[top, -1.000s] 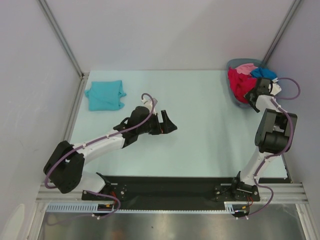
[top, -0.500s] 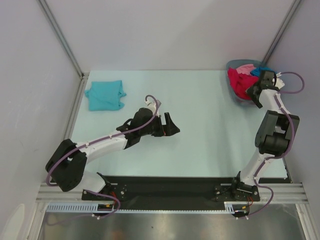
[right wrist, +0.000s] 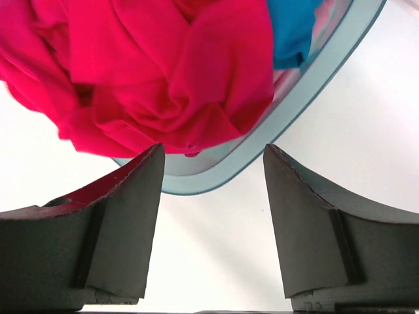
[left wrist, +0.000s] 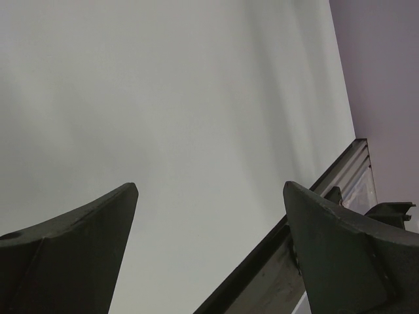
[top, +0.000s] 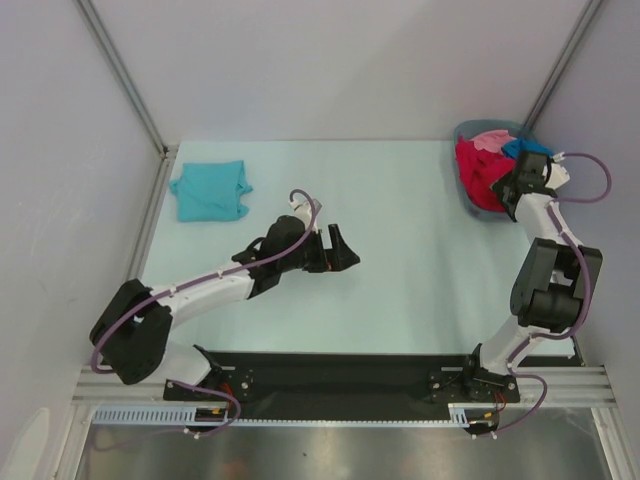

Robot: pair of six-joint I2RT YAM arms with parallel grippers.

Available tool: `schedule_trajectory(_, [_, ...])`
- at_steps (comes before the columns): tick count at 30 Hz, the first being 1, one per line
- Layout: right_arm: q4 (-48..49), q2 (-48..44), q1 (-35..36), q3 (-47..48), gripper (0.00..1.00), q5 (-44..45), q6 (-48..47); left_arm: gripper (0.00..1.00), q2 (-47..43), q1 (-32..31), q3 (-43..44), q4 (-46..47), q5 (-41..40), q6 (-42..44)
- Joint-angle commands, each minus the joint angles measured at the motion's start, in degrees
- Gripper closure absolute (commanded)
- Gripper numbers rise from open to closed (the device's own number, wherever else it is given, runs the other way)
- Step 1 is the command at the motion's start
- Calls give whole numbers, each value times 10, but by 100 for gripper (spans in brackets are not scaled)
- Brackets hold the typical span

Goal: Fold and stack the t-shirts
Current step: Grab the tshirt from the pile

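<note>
1. Right gripper [right wrist: 213, 157]: fingers [right wrist: 124, 216] released and spread wide, grasping nothing, only bare gap between the dark pads.
2. Just past those fingertips: near rim of the grey plastic bin [right wrist: 314, 85], with crumpled folds of the bright red t-shirt [right wrist: 163, 78] bulging over that rim on the left side of the wrist view.
3. Beside the red cloth, deeper in the bin: a deeper blue t-shirt [right wrist: 291, 29], bunched, only partly in frame.
4. From above: right gripper [top: 510, 190] hovering at the near right side of the bin [top: 480, 208], at the far right corner of the pale table [top: 400, 250].
5. Heaped in the bin, unfolded: red t-shirt [top: 475, 170] on the left, pink t-shirt [top: 490, 138] at the far side, blue t-shirt [top: 525, 148] on the right.
6. Left gripper [left wrist: 209, 190]: fingers [left wrist: 78, 248] released and fully apart, grasping nothing, with plain table surface [left wrist: 163, 98] showing between them.
7. From above: left gripper [top: 340, 250] over the middle of the table, pointing right, well apart from every shirt.
8. Far left on the table: light teal t-shirt [top: 210, 192], folded into a flat rough square, lying alone, well apart from both arms.
</note>
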Motion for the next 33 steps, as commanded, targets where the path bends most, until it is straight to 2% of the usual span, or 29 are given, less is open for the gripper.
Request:
schedule_trajectory(1, [45,-20,11,-35,33,9,19,0,-31,-4,12,1,-12,6])
schedule_trajectory(10, [69,-23,22,-59,32,13,23,0,-46,-4,26,-21,-19,14])
schedule_trajectory(22, [36,85,16,107,31,-1,-4,0,-49,-4,17,-25,-24,16])
schedule_trajectory(33, [23,138,-3,128,31,-10,-4,0,-42,-4,26,-29,-25,16])
